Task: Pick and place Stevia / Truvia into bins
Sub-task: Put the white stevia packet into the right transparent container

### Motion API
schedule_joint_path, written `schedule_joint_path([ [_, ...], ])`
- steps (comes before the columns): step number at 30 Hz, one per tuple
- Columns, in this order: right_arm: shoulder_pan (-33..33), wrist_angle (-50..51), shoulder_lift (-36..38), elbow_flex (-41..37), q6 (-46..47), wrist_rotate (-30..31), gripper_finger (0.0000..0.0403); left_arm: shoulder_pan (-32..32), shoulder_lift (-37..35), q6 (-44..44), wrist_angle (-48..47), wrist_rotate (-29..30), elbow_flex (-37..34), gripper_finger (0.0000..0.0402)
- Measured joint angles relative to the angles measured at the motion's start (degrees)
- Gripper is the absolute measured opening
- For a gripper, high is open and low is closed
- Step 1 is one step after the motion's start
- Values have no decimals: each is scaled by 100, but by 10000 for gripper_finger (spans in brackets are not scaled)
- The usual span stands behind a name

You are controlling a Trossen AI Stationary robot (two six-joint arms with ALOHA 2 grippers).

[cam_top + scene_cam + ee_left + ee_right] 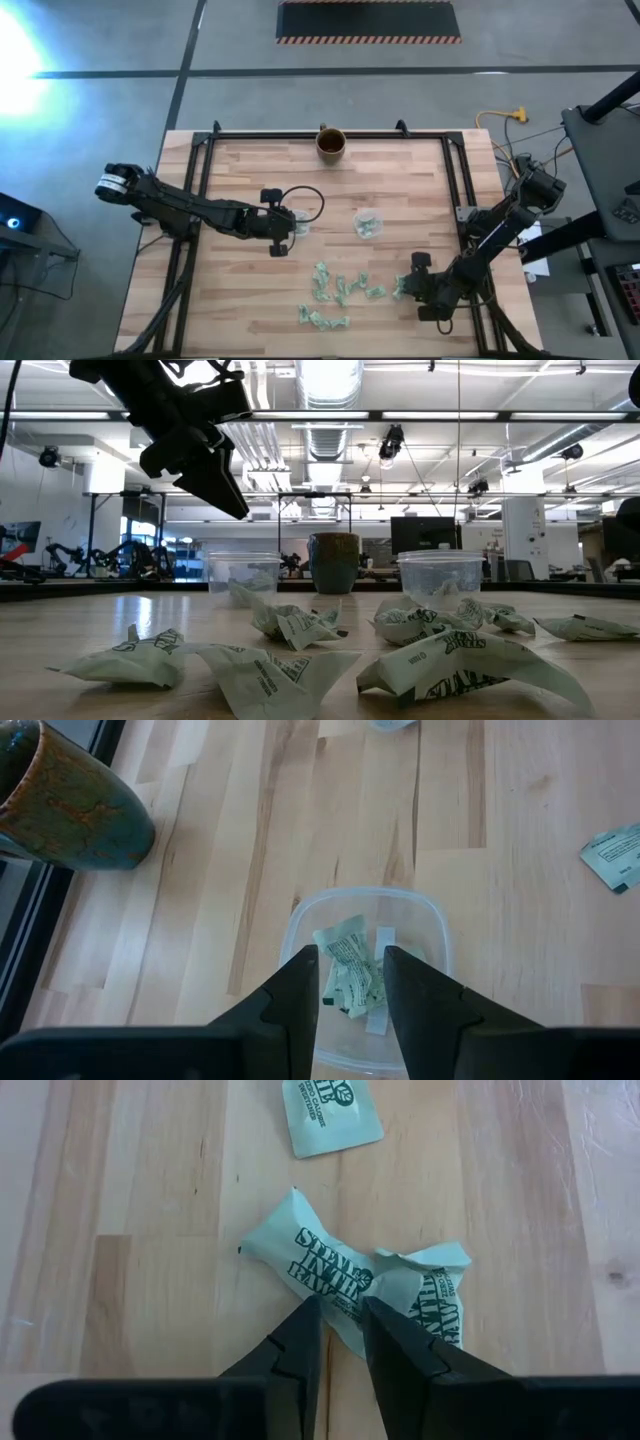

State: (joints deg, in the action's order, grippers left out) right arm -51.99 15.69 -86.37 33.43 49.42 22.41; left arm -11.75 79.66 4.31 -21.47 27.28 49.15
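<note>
Several crumpled green-and-white sweetener packets (pixel 335 295) lie on the near middle of the wooden table. Two clear cups stand mid-table: the left cup (pixel 300 224) holds packets (pixel 348 975), and the right cup (pixel 368 224) also holds some. My left gripper (pixel 350 982) hovers above the left cup, slightly open and empty; it also shows in the high view (pixel 284 230). My right gripper (pixel 340 1320) is low at the near right, slightly open around a crumpled packet (pixel 330 1270); it also shows in the high view (pixel 407 287). My right gripper has the crumpled packet's near edge, at about its middle (pixel 342 1302), between its two fingers. The fingers come from the table's right, slanting down. The packet lies on the table, its two ends spread out to either side of the fingers.
A brown-gold mug (pixel 331 144) stands at the far edge, middle. A flat packet (pixel 330 1115) lies just beyond the one at my right gripper. Another loose packet (pixel 615 855) lies on the bare wood past the left cup. A dark metal frame (pixel 205 150) borders the table.
</note>
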Motion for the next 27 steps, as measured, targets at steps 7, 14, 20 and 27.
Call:
schedule_joint_path([
  [7,0,17,0,0,3,14,31,0,2,108,0,-2,0,99],
  [14,-2,19,0,0,5,64,9,0,2,120,0,-4,0,99],
  [20,2,241,21,215,-168,179,9,-2,2,125,0,-8,0,99],
  [27,13,1101,238,722,-374,523,8,-2,2,125,-2,-19,0,99],
])
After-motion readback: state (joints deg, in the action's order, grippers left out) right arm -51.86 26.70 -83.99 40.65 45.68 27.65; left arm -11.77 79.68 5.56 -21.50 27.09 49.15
